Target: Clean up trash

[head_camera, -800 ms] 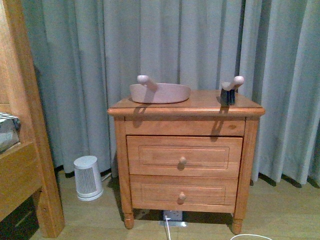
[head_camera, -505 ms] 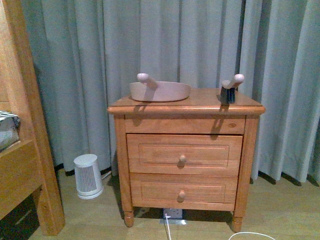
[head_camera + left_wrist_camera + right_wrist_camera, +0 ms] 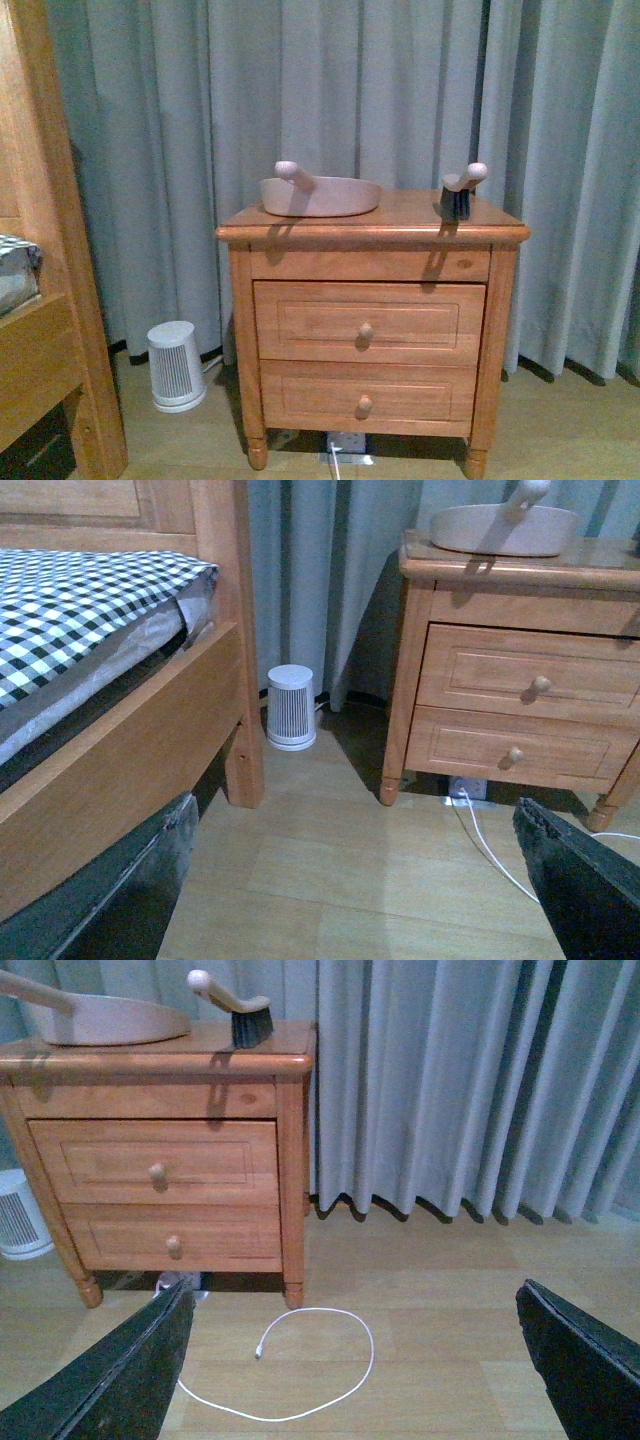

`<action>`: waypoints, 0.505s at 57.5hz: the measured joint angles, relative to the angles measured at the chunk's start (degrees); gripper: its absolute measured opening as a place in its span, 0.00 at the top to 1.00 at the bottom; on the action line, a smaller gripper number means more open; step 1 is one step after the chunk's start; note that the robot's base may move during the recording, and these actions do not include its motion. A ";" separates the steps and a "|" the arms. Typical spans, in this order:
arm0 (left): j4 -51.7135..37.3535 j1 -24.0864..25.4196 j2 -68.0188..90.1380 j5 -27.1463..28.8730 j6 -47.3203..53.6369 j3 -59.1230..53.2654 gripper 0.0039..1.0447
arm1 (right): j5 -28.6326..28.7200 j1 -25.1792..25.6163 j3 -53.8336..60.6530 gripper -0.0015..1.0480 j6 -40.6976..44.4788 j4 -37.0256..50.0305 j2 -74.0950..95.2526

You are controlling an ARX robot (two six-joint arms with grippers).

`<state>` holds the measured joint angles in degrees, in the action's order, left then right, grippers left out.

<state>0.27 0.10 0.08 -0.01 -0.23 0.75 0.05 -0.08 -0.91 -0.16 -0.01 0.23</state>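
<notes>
Left gripper point(image 3: 352, 810), right gripper point(image 3: 352, 1288): both wide apart, apparently empty, near nightstand point(image 3: 370, 320) with dustpan point(image 3: 325, 197).

Two-drawer honey-brown wooden nightstand point(image 3: 300, 262), centre of the front view, before a pleated grey-blue curtain point(image 3: 350, 90). On its top: beige-pink plastic dustpan point(image 3: 325, 197) at 10 o'clock, black-bristled pink-handled hand brush point(image 3: 458, 195) at 2 o'clock. Small white ribbed cylindrical appliance point(image 3: 176, 365) on the floor at 8 o'clock. Wooden bed frame point(image 3: 45, 250) at 9 o'clock. Looped white cable point(image 3: 300, 1370) on the floor near the nightstand's front leg.
</notes>
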 joint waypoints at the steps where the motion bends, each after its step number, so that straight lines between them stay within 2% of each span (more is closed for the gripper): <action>1: 0.00 0.00 0.00 0.00 0.00 0.00 0.07 | -0.02 0.00 0.00 0.07 0.02 -0.02 0.00; 29: 0.00 0.00 0.00 0.02 0.00 0.00 0.07 | -0.02 0.00 0.00 0.07 0.00 -0.02 0.00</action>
<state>0.27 0.10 0.08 0.01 -0.23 0.75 0.03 -0.08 -0.91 -0.16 -0.03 0.23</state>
